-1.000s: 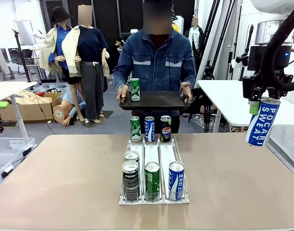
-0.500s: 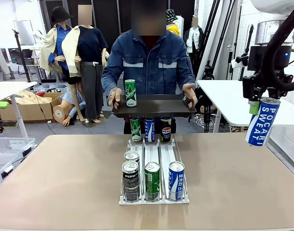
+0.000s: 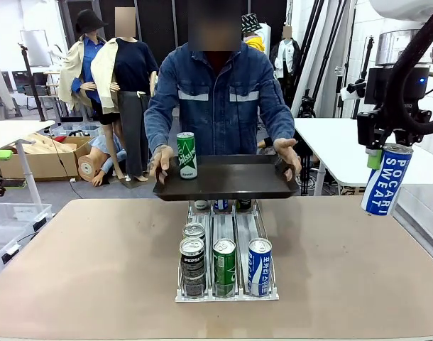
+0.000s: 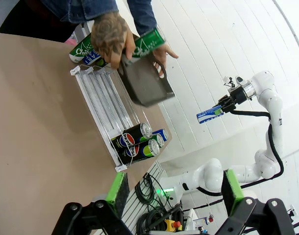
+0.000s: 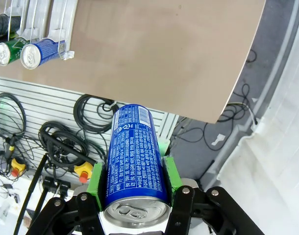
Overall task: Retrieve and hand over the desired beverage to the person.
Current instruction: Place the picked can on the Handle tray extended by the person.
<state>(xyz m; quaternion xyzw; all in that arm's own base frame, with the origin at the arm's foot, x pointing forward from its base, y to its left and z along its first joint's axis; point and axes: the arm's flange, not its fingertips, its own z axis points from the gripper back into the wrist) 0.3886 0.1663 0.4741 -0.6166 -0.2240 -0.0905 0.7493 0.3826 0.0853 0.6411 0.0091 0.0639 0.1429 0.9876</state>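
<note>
Beyond table's (image 3: 96,256) edge, right gripper (image 3: 384,150) clamped on blue "POCARI SWEAT" can (image 3: 385,179); left gripper (image 4: 171,188) empty, open.

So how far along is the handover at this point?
Retrieval looks done: the right gripper is shut on a blue Pocari Sweat can, held in the air off the table's right side. In hand: the person holds out a dark tray that already carries a green can, above the can rack. Left: bringing the Pocari Sweat can over and releasing it.
</note>
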